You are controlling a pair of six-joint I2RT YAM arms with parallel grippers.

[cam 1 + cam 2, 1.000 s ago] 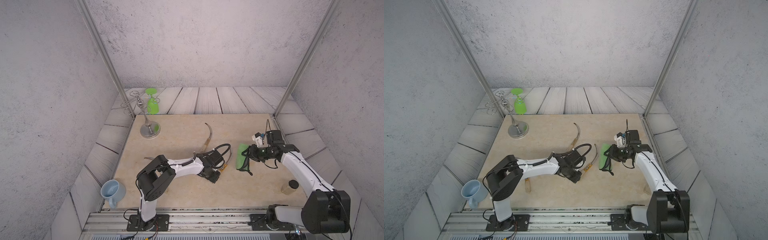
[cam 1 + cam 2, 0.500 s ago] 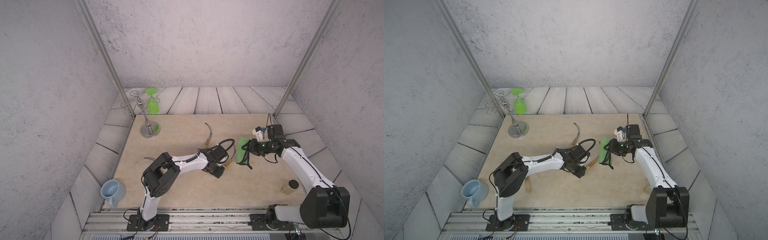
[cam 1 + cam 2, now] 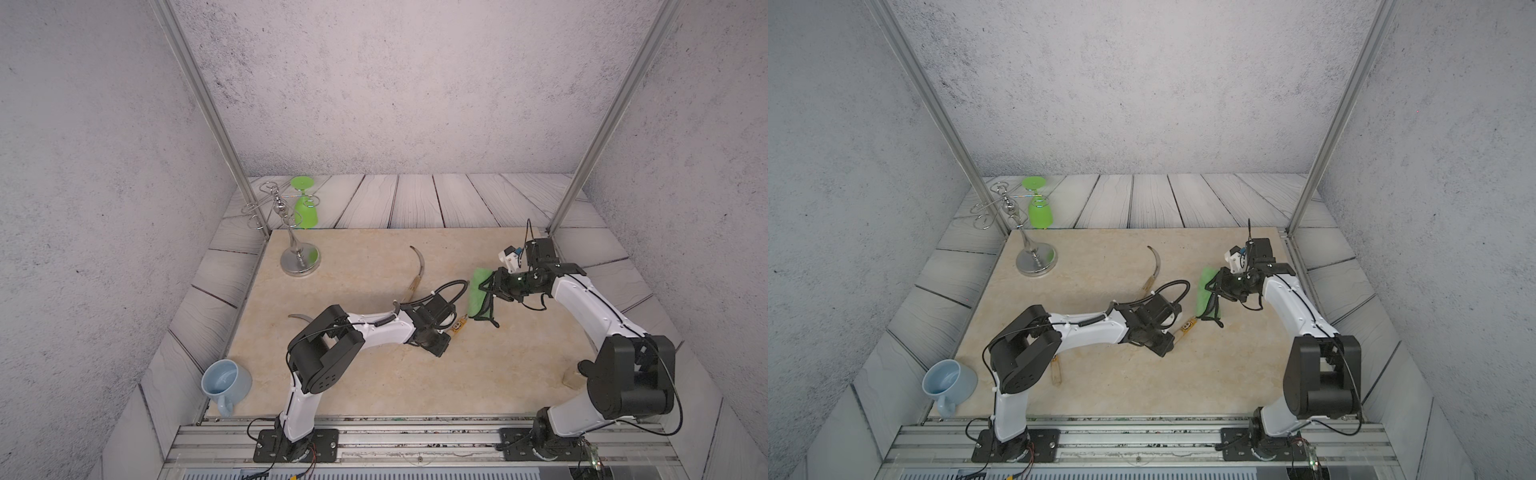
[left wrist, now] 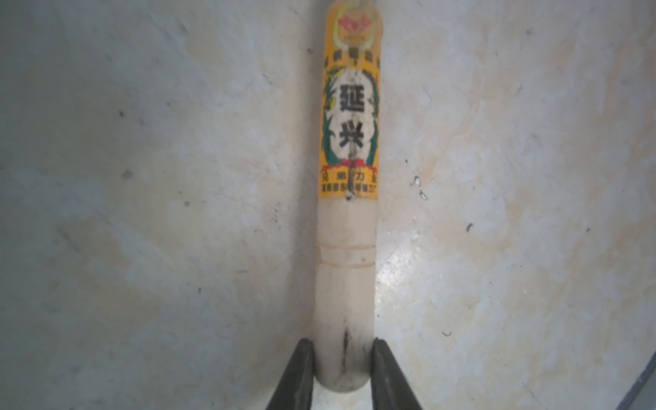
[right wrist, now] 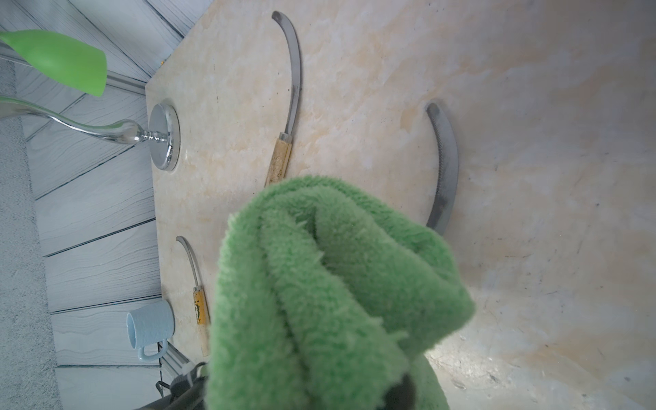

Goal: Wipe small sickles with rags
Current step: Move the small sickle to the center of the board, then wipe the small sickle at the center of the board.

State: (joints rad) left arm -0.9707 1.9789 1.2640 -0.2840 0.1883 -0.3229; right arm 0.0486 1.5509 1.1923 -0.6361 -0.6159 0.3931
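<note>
My left gripper (image 4: 343, 369) is shut on the butt end of a small sickle's pale handle (image 4: 349, 248), which carries an orange label; in both top views the gripper (image 3: 432, 336) (image 3: 1158, 336) sits low over the marble slab. That sickle's blade (image 5: 445, 159) curves out from behind the rag. My right gripper (image 3: 496, 286) (image 3: 1219, 286) is shut on the green fuzzy rag (image 3: 478, 297) (image 5: 319, 301), which hangs just right of the labelled handle end (image 3: 457, 328). A plain-handled sickle (image 3: 417, 270) (image 5: 291, 88) lies behind. A third sickle (image 5: 195, 277) lies partly under my left arm.
A chrome glass stand (image 3: 300, 259) holds an upside-down green glass (image 3: 305, 208) at the back left. A blue mug (image 3: 226, 380) lies at the front left corner. A small pale jar (image 3: 571, 378) sits beside the right arm's base. Metal posts flank the slab (image 3: 478, 374).
My right gripper has carried the rag a little toward the back and left, closer to the held sickle. The left arm's elbow has shifted right while its gripper stays on the handle.
</note>
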